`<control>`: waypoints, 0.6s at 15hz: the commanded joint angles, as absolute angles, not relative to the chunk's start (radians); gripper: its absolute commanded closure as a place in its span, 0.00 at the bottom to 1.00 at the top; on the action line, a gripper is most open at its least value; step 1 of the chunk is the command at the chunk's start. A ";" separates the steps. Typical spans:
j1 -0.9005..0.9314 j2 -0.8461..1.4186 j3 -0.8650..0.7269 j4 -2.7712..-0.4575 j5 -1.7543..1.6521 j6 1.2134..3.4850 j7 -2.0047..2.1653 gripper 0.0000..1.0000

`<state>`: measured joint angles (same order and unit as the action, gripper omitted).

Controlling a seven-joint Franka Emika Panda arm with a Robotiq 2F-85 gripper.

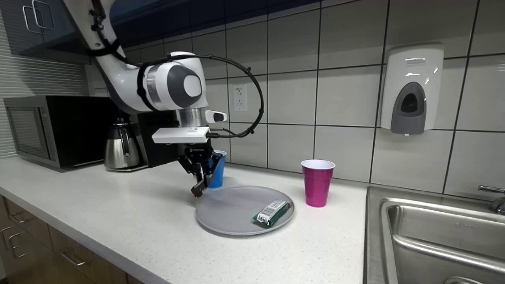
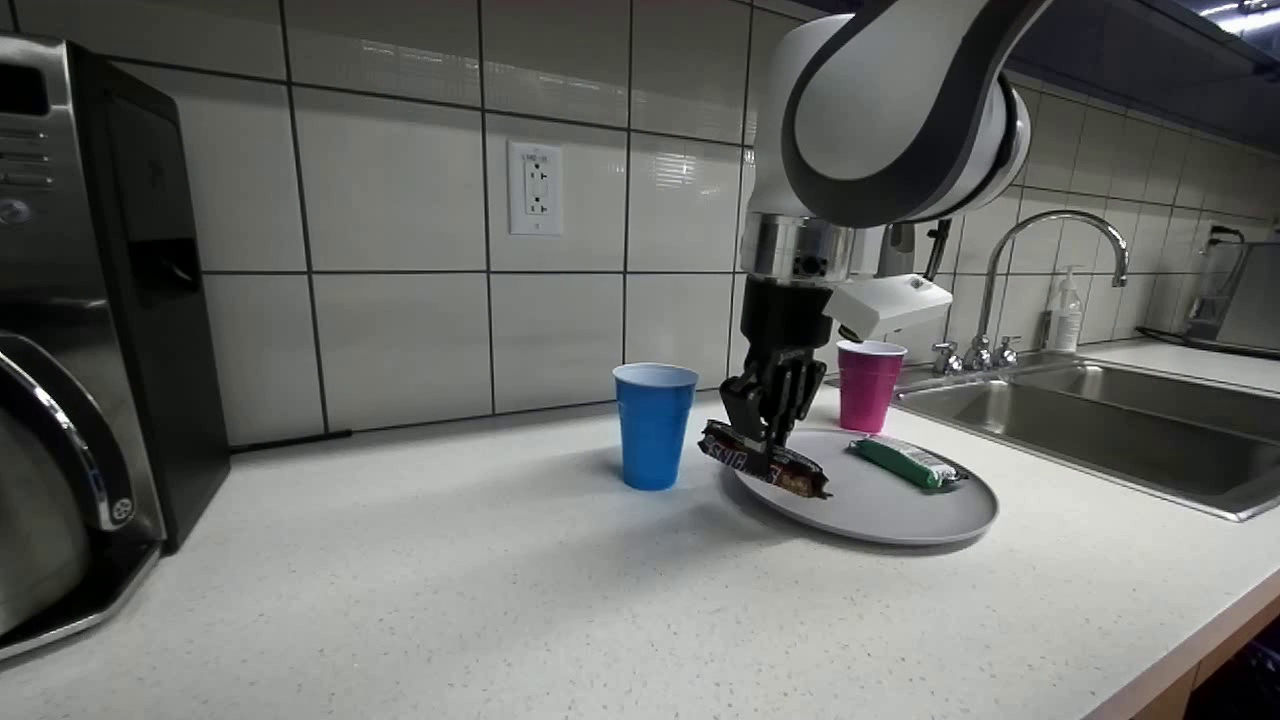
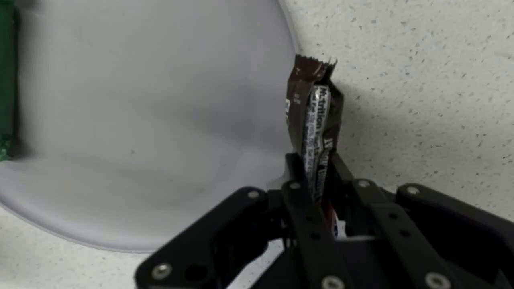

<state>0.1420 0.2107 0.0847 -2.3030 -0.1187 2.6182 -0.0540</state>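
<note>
My gripper (image 1: 203,182) is shut on a brown wrapped candy bar (image 2: 730,452), which is tilted, one end lower. The gripper also shows in an exterior view (image 2: 774,440) and in the wrist view (image 3: 316,176). In the wrist view the bar (image 3: 315,108) sticks out past the fingers, over the edge of the grey plate (image 3: 140,112); its middle is hidden by the fingers. The plate (image 1: 232,213) lies on the counter. A green wrapped bar (image 1: 272,213) lies on its far side from the gripper, and also shows in an exterior view (image 2: 905,463).
A blue cup (image 2: 653,430) stands upright close to the gripper, near the wall. A pink cup (image 1: 317,185) stands beyond the plate, towards the steel sink (image 1: 375,236). A coffee pot (image 1: 120,148) and a microwave (image 1: 51,130) stand at the counter's other end.
</note>
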 commanded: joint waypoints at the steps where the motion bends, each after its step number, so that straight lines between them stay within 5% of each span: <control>1: 0.117 0.182 0.073 -2.317 -0.096 2.609 -0.022 0.95; 9: 0.087 0.196 0.041 -2.308 -0.089 2.612 -0.009 0.95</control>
<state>0.1022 0.2109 0.0402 -2.3031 -0.1030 2.6182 -0.0263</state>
